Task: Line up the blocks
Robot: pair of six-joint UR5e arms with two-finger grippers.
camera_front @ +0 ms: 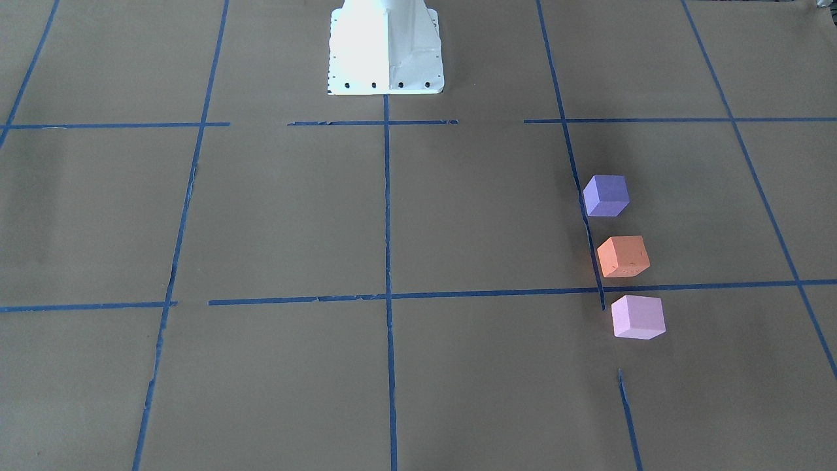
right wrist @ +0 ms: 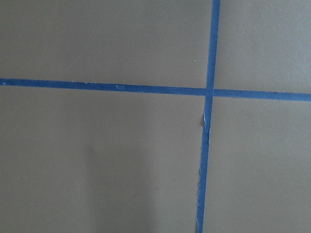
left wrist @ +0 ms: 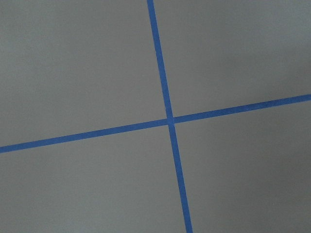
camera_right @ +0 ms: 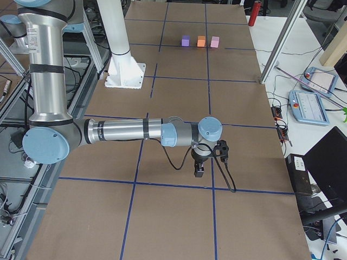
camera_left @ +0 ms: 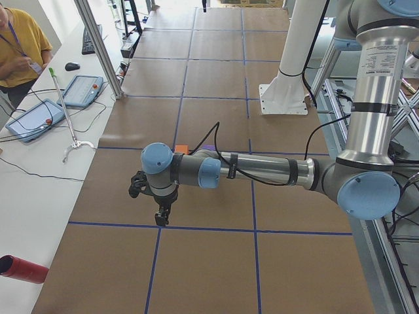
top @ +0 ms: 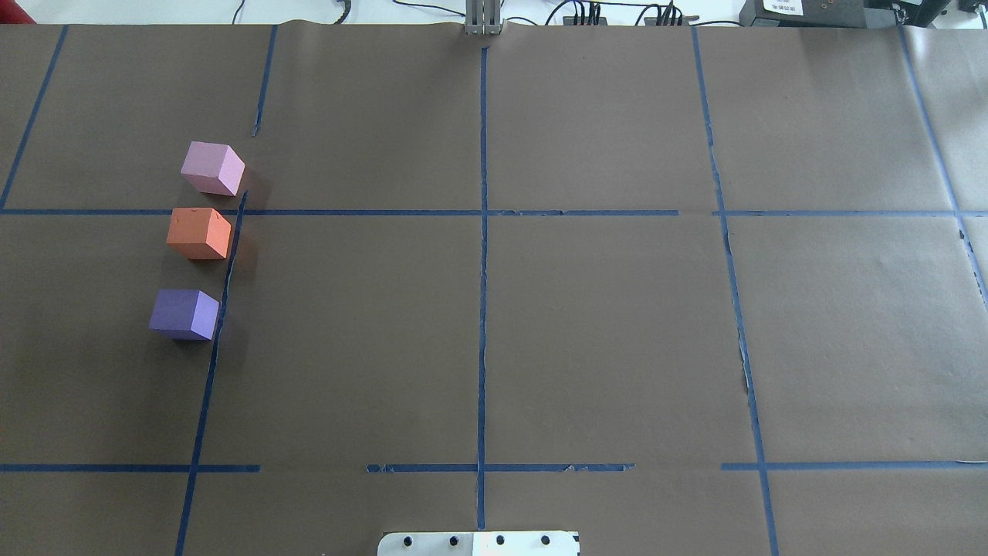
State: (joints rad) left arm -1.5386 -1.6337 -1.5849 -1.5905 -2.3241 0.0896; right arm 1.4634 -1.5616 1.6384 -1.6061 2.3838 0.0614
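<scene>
Overhead, blocks aligned, arms side-view only

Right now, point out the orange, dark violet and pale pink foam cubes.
orange foam cube (top: 199, 233), overhead view, middle.
dark violet foam cube (top: 185, 314), overhead view, middle.
pale pink foam cube (top: 213, 167), overhead view, middle.

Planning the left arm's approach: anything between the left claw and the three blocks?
Nothing visible. The purple block, orange block and pink block sit on bare paper with only flat blue tape beside them. In the exterior left view the left claw hangs apart from them, though its arm hides part of the paper.
</scene>
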